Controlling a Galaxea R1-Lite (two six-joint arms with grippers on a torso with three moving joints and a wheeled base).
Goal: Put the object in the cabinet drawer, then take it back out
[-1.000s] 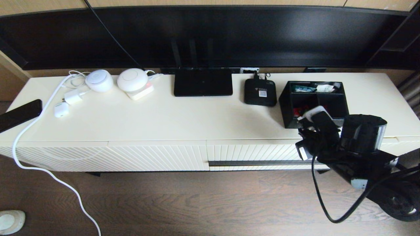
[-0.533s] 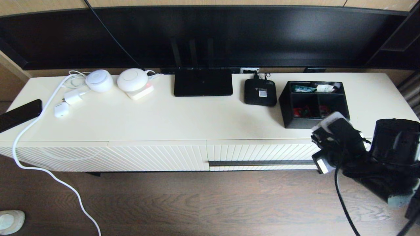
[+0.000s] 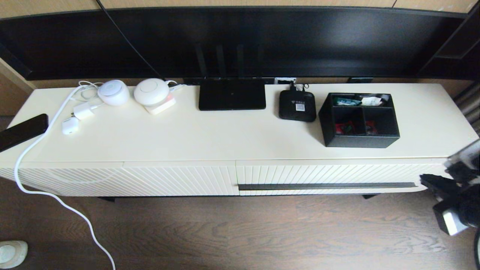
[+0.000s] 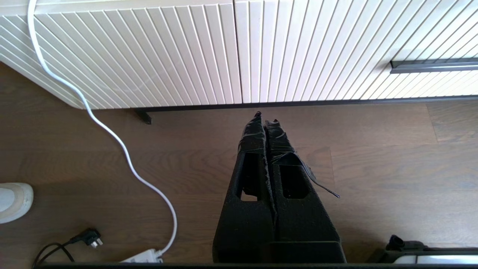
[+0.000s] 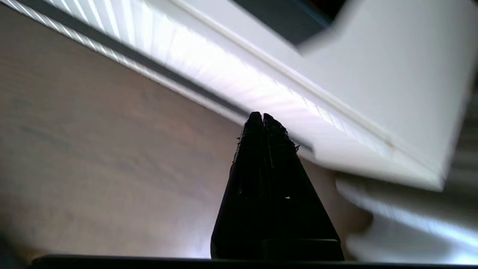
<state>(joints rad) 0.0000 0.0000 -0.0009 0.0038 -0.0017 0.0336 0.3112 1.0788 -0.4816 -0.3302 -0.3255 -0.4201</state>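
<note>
The black organizer box [image 3: 359, 120] stands on the cabinet top at the right, with small colourful packets in its three compartments. Below it the cabinet drawer [image 3: 326, 173] is closed, its long dark bar handle [image 3: 326, 186] running along the ribbed front. My right gripper [image 3: 431, 182] hangs low beside the cabinet's right end, apart from box and handle. In the right wrist view it [image 5: 259, 116] is shut and empty, over the floor by the cabinet corner. My left gripper [image 4: 265, 117] is shut and empty above the floor in front of the ribbed fronts.
A flat black router [image 3: 231, 93] and a small black set-top box [image 3: 297, 105] lie left of the organizer. White devices [image 3: 151, 91], chargers and a phone [image 3: 22, 131] sit at the left. A white cable [image 3: 56, 195] trails onto the wooden floor.
My right arm has swung from just in front of the organizer box out to the right and down, past the cabinet's right end. The box and the closed drawer have not moved.
</note>
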